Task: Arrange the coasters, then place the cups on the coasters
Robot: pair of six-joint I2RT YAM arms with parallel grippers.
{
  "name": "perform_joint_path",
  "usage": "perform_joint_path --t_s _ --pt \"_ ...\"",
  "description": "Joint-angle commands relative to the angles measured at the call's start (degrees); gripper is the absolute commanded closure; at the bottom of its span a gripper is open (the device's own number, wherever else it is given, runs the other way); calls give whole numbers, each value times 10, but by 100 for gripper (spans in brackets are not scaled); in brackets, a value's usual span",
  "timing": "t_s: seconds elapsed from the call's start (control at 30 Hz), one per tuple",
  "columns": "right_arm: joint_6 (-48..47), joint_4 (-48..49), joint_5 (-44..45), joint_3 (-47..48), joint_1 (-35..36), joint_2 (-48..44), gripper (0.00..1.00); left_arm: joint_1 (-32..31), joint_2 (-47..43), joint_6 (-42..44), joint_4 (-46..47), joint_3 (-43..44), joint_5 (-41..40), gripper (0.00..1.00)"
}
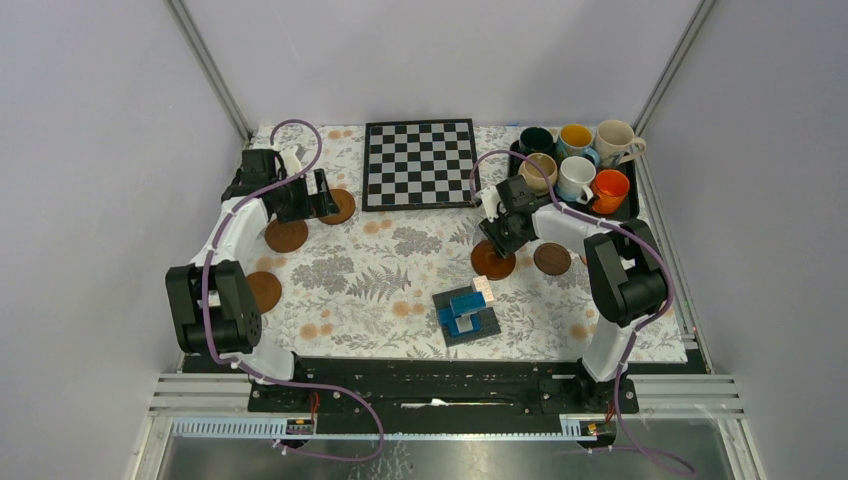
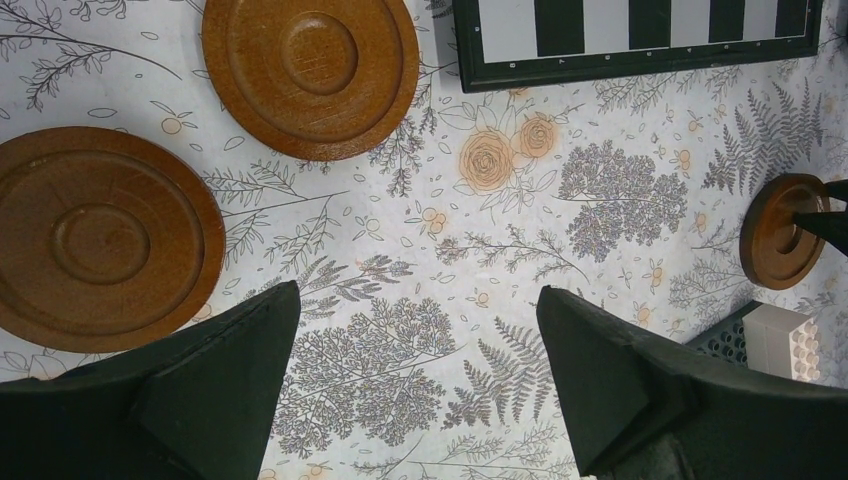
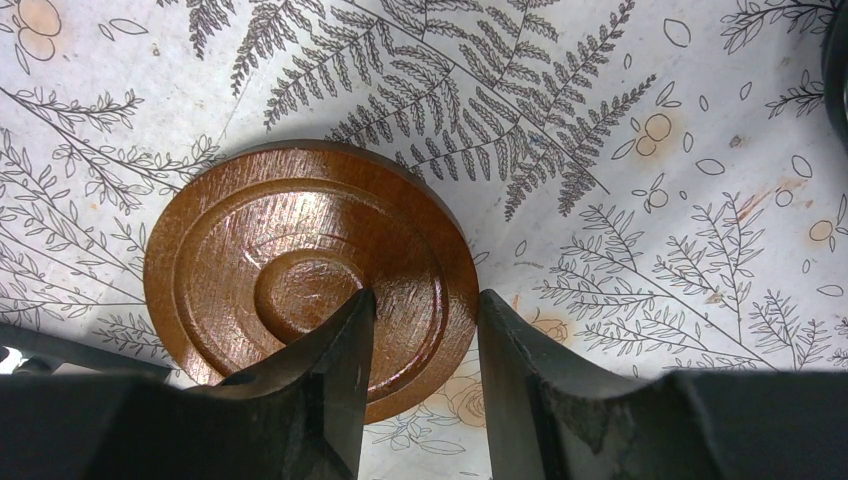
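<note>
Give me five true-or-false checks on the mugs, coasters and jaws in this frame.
1. All six mugs sit in the tray. True.
2. One mug stands on a coaster. False: none of the coasters in view bears a mug.
3. The right jaws straddle the rim of a coaster. True.
4. The left jaws are shut. False: they stand wide open.
5. The chessboard lies right of the tray. False: it lies left of it.
</note>
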Motion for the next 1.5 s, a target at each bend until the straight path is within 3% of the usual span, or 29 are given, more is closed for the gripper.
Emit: perform_joint_path --t_s 0.0,0.43,0.57,0.93,1.33,1.47 --pt "-24 -29 47 -10 -2 -3 55 2 9 6 27 3 17 1" --pt "-28 -34 67 -1 -24 6 54 3 36 16 28 13 -19 1" --pt "-25 -40 58 14 -24 9 48 3 55 19 34 29 -44 1" --pt "-14 -60 29 92 -24 11 33 29 185 5 63 154 -74 1" --pt "2 -80 -22 142 -24 -1 31 28 322 41 46 266 -56 7" --pt "4 -82 -25 143 -24 -6 30 27 337 62 44 262 -49 10"
